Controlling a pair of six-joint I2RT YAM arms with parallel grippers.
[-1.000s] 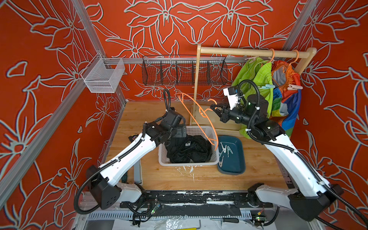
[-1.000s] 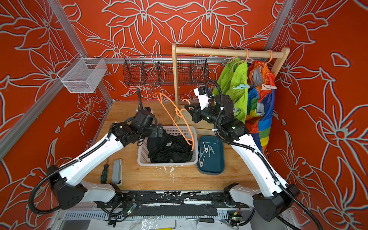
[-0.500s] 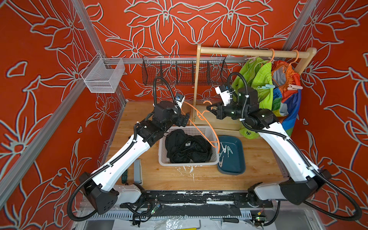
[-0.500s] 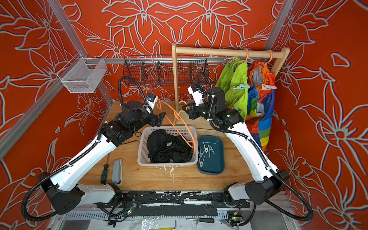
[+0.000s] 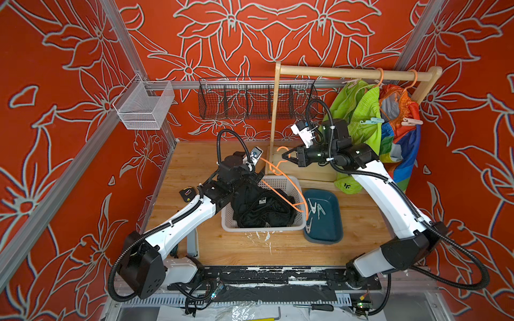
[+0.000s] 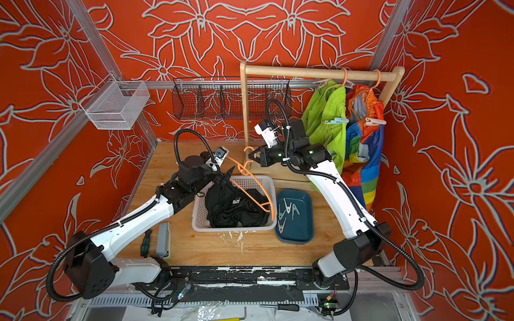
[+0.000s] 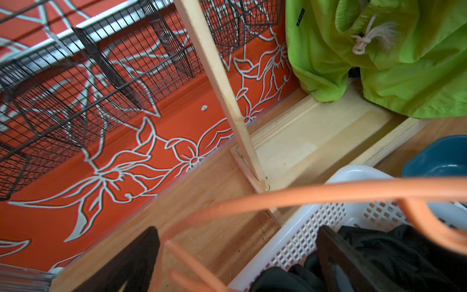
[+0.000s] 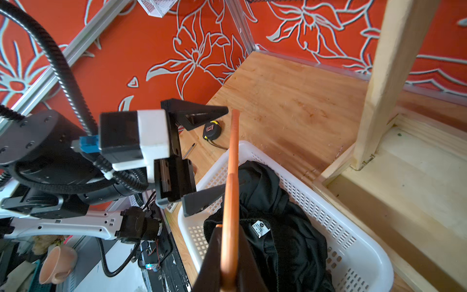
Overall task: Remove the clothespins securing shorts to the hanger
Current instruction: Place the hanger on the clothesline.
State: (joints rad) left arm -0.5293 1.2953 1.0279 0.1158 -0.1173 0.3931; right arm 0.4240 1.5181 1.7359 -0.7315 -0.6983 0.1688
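My right gripper [image 5: 285,156] [image 8: 228,265] is shut on the hook of a bare orange hanger [image 5: 289,182] [image 8: 231,177], which slants down over the white basket [image 5: 264,229]. Black shorts [image 5: 261,208] lie heaped in that basket. My left gripper [image 6: 228,178] [image 8: 204,156] stands open at the hanger's far end, and the hanger's bars [image 7: 328,192] cross the gap between its fingers. Lime green shorts [image 5: 358,111] and rainbow shorts [image 5: 400,144] hang on the wooden rail [image 5: 353,73], with a mint clothespin [image 5: 371,121] and a pink clothespin [image 5: 411,121] on them.
A teal tray [image 5: 325,233] right of the basket holds several loose clothespins [image 5: 314,208]. The rail's wooden post [image 5: 274,119] rises just behind the hanger. A black wire basket [image 5: 256,100] and a white mesh box [image 5: 144,108] hang on the back rail. A tape measure [image 5: 187,193] lies on the table.
My left gripper has come up from above the basket to the hanger's end, still open. My right gripper has carried the hanger left and lower, so it now slants over the basket.
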